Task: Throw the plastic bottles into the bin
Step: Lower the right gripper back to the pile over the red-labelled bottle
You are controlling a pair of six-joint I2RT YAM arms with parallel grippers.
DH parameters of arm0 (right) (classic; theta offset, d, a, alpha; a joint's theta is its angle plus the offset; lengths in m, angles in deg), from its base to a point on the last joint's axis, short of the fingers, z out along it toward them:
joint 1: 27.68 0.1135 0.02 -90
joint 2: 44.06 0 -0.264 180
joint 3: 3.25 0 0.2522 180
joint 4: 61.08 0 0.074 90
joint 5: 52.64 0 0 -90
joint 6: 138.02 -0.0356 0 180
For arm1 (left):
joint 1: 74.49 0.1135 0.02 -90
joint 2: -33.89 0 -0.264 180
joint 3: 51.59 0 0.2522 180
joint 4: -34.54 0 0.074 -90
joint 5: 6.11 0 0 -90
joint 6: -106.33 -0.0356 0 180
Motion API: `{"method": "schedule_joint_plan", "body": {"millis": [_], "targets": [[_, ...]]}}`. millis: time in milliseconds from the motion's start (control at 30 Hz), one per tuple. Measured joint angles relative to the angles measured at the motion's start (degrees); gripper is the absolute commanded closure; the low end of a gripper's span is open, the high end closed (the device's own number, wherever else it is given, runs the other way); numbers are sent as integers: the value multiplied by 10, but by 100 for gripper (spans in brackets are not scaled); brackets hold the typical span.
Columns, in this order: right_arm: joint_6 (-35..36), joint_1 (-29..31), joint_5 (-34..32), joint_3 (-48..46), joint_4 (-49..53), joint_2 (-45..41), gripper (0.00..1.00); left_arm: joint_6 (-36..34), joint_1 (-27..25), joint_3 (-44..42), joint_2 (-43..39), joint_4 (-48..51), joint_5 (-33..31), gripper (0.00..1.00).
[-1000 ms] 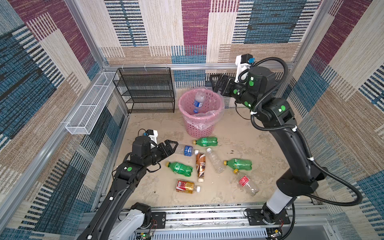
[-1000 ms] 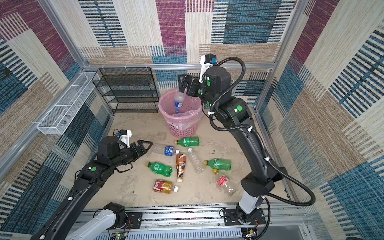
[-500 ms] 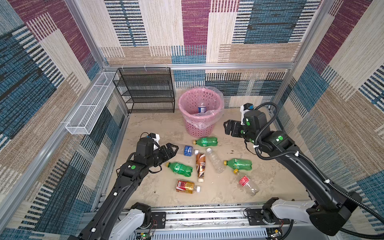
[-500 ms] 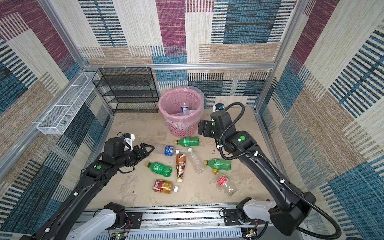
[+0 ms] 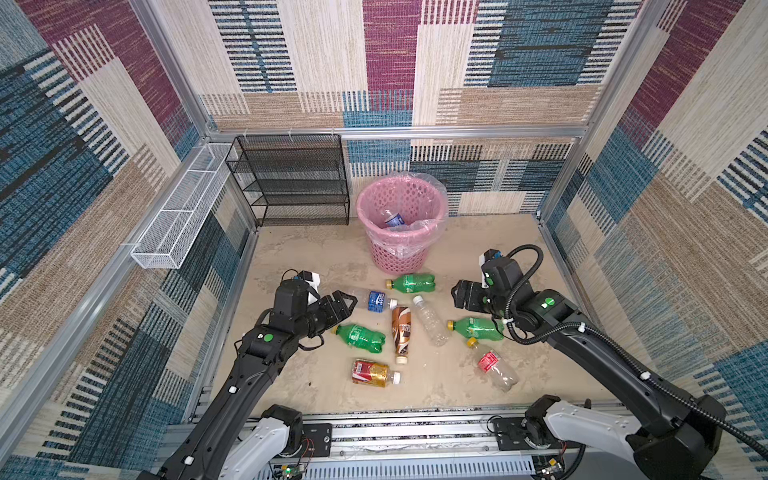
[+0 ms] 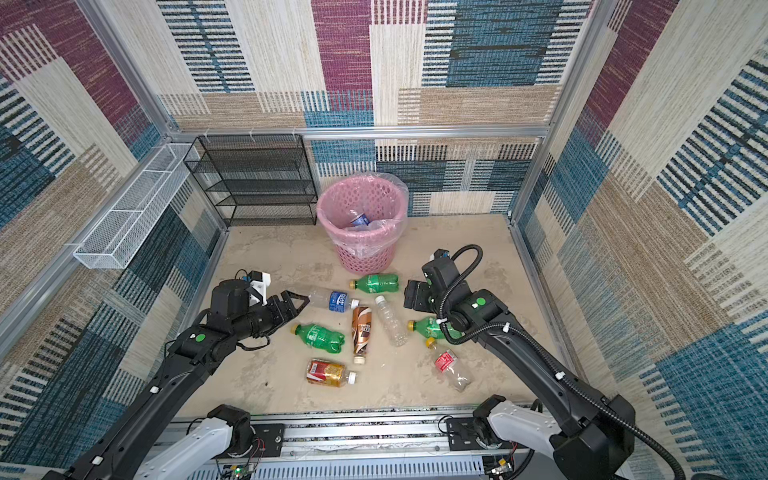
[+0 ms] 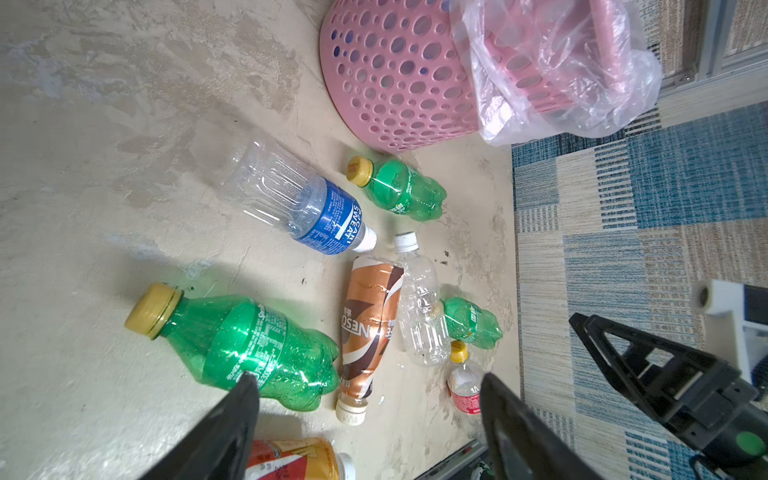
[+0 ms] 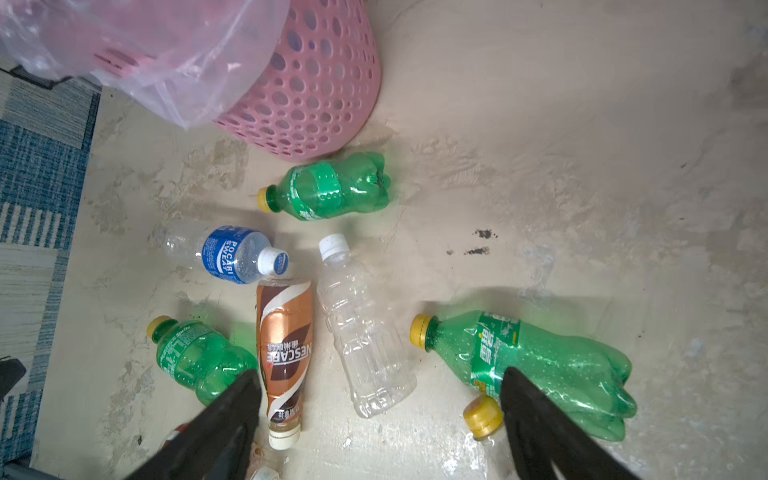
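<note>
Left tool (image 5: 343,305), wide and empty, centre-left just beside the blue-label bottle (image 5: 376,300). Right tool (image 5: 456,295), also wide and empty, right of centre near a green bottle (image 5: 478,328).

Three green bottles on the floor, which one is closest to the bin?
The green bottle lying just in front of the pink bin, next to its base. The other two green bottles lie farther out, either side of the brown coffee bottle.
</note>
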State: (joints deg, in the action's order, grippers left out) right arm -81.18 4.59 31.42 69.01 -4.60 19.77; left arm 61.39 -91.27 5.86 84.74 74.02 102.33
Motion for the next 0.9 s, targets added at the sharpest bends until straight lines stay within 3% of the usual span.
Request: {"method": "schedule_joint_plan", "body": {"millis": [400, 900], "targets": [[-30, 0, 58, -83, 54, -34, 9, 2, 0, -12, 3, -4, 0, 16], [-88, 0, 69, -151, 128, -80, 9, 17, 0, -34, 30, -40, 13, 16]]}}
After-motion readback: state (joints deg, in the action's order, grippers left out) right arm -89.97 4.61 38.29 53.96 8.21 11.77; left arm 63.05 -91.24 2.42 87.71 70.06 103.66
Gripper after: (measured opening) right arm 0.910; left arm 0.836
